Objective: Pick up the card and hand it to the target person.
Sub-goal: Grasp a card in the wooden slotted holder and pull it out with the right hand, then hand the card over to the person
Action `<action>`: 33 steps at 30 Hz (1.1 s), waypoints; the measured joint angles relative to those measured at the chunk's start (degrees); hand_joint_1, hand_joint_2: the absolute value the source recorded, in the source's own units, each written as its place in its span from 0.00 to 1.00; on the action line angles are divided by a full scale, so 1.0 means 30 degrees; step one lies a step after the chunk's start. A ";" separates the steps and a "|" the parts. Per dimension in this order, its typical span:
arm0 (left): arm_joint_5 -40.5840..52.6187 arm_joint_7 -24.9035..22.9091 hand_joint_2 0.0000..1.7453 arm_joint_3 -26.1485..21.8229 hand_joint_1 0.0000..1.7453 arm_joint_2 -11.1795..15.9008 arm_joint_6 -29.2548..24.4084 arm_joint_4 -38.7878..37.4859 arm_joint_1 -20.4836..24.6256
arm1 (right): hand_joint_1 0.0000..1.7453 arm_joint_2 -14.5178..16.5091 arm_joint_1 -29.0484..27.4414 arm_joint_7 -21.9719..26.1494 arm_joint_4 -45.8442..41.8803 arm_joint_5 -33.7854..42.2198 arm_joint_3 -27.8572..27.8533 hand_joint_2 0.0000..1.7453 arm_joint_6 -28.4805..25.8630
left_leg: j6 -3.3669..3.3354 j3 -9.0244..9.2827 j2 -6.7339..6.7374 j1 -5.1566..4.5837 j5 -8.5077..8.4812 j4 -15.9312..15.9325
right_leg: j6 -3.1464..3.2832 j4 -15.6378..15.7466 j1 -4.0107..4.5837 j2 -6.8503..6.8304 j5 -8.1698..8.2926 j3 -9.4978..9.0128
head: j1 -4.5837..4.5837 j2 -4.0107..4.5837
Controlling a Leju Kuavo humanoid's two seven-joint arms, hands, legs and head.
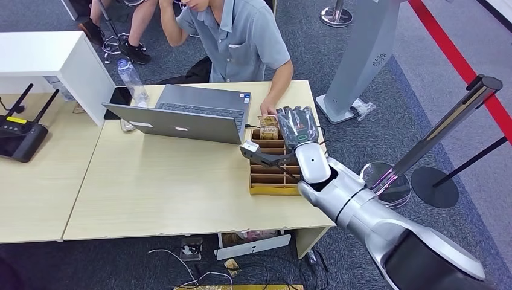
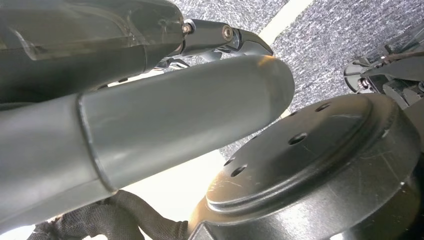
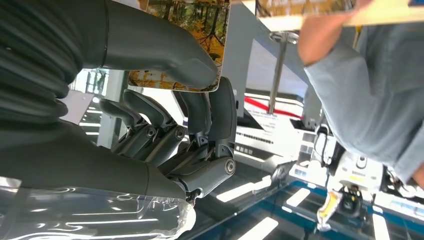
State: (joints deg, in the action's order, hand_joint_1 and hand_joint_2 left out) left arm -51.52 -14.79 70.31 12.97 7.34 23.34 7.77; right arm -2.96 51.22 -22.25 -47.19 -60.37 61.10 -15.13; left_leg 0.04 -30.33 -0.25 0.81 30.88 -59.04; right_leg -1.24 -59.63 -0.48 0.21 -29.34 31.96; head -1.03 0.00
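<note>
Right robot hand [image 3: 165, 100] pinching the card [image 3: 192, 30] between thumb and fingers, holding it over the cardboard tray [image 1: 268, 178]; person's hand [image 1: 270, 109] just beside it

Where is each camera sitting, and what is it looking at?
Head view: high on the robot, looking down at the table, person and right hand.
Left wrist view: by the hanging left hand, facing carpet.
Right wrist view: behind the right hand pinching the card.
Shared: the head and right wrist views show that hand and the person's arm.
</note>
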 joint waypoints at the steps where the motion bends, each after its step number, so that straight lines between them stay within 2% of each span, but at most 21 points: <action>1: -0.0009 0.0011 0.00 0.0000 0.00 0.0004 -0.0018 0.0000 -0.0024 | 1.00 -0.0073 0.0037 -0.0024 -0.0300 -0.0075 0.0004 1.00 0.0038 | 0.0000 0.0000 0.0000 0.0000 0.0000 0.0000 | 0.0000 0.0000 0.0000 0.0001 0.0000 0.0000 | 0.0000 0.0000; 15: -0.0188 0.0069 0.00 -0.0005 0.00 0.0036 -0.0246 0.0007 -0.0313 | 1.00 -0.1200 0.0700 -0.0539 -0.5272 -0.0870 -0.0476 1.00 -0.0527 | 0.0000 0.0003 0.0000 0.0000 0.0000 0.0000 | 0.0000 0.0001 0.0001 0.0004 0.0000 0.0002 | 0.0002 0.0000; 33: -0.0246 0.0011 0.00 -0.0005 0.00 0.0033 -0.0126 0.0007 -0.0266 | 1.00 -0.1246 0.0333 0.0470 -0.5797 0.0472 -0.0732 1.00 -0.1124 | 0.0000 -0.0002 -0.0002 0.0000 0.0001 0.0001 | 0.0001 0.0000 0.0000 0.0000 -0.0001 0.0000 | 0.0002 0.0000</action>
State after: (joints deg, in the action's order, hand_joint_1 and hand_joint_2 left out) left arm -52.25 -14.75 70.30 13.06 6.96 23.37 6.97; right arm -6.69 52.22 -20.84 -64.58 -58.95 58.90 -18.50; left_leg 0.04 -30.34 -0.25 0.81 30.88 -59.04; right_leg -1.24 -59.63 -0.47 0.21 -29.35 31.97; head -1.03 0.00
